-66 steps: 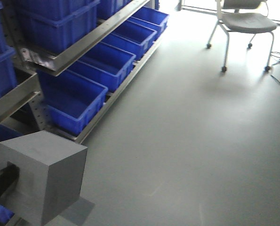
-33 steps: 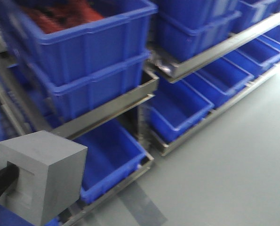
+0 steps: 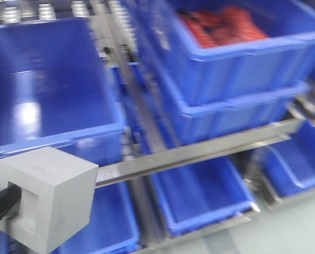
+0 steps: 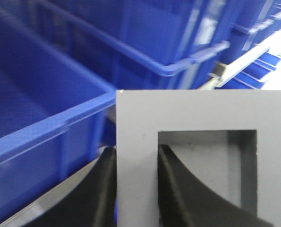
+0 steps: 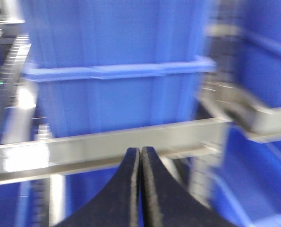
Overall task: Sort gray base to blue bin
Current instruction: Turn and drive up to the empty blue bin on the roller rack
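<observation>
The gray base point(image 3: 48, 198) hangs at the lower left of the front view, a light-gray cube with a square recess point(image 4: 211, 165) in the face turned to the left wrist camera. My left gripper point(image 4: 136, 149) is shut on one wall of it, with one black finger point(image 4: 102, 189) outside and the other inside the recess. An empty blue bin point(image 3: 46, 84) sits on the rack just above and behind the block, and its rim point(image 4: 46, 125) shows in the left wrist view. My right gripper point(image 5: 140, 150) is shut on nothing, in front of a rack rail.
A metal rack point(image 3: 199, 151) holds several blue bins in tiers. One at the upper right holds red-orange items point(image 3: 221, 24). More bins point(image 3: 199, 196) stand on the lowest tier. A strip of gray floor point(image 3: 300, 233) shows at the lower right.
The front view has swung from open floor and a chair round to the rack of blue bins, now close and blurred. The gray base keeps its place in the left gripper.
</observation>
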Motion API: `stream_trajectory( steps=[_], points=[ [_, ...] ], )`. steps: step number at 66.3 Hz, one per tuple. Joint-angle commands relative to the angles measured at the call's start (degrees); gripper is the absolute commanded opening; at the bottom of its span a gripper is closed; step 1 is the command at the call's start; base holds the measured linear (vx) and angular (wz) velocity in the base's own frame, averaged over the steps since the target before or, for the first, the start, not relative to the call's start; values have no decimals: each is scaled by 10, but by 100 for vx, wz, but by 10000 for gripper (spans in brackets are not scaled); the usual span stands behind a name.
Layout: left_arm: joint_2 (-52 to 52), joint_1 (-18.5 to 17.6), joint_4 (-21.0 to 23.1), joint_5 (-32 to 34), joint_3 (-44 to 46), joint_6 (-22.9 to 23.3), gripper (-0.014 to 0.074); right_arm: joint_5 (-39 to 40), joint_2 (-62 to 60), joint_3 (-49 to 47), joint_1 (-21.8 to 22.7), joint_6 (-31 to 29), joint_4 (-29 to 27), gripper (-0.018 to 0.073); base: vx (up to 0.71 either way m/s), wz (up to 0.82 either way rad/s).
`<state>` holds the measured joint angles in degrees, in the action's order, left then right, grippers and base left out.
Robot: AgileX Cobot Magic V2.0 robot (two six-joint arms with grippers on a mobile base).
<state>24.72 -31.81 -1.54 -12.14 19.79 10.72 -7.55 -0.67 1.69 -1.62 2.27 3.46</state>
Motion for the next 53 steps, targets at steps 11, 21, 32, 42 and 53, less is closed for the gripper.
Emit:
stream_trajectory(
  steps=[11,21,32,42,53],
  points=[
    [-1,-4,3,60,19,2,-6,42,-7,9,2,-4,4,-9,7,61],
    [-1,-4,3,60,19,2,-6,42,-7,9,2,-4,4,-9,6,52],
    [-1,-4,3,60,19,2,-6,42,-7,9,2,-4,4,-9,6,35],
    [-1,-4,3,60,19,2,-6,42,-7,9,2,-4,4,-9,5,18],
    [-1,-4,3,60,19,2,-6,42,-7,9,2,-4,4,-9,6,14]
  ],
)
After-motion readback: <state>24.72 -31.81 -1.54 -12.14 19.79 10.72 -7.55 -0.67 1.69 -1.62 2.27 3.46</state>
